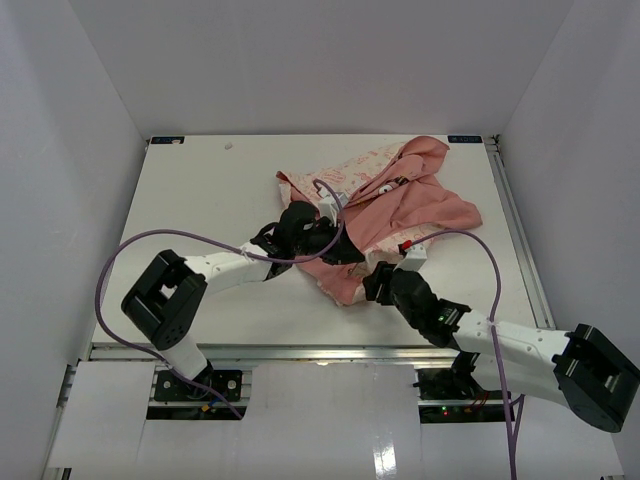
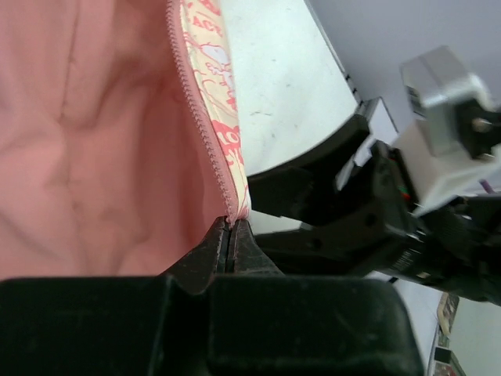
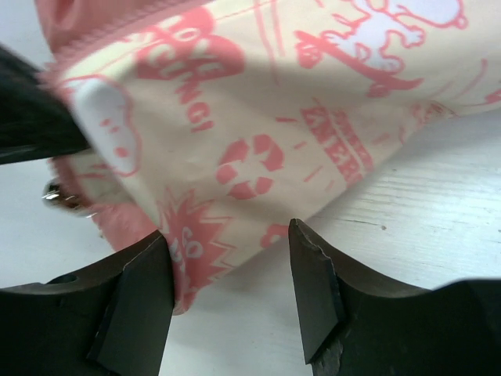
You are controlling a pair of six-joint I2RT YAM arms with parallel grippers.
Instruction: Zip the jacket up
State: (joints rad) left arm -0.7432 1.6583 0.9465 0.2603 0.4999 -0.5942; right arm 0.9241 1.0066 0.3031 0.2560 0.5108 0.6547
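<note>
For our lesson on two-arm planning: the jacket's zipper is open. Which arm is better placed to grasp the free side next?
Probably the right arm: its jaws are open at the jacket's bottom corner. The left arm's jaws are shut on the zipper strip, so it is occupied.

I see a white table [image 1: 200, 190] with a metal rail [image 1: 515, 220] along its right edge. The jacket [image 1: 400, 200] lies crumpled on the right half, toward the far edge, mostly pink side up, cream printed fabric showing at its far left. From the right wrist I see a printed corner held up above the tabletop. A small speck [image 1: 228, 146] sits near the far left corner, well apart from the jacket
</note>
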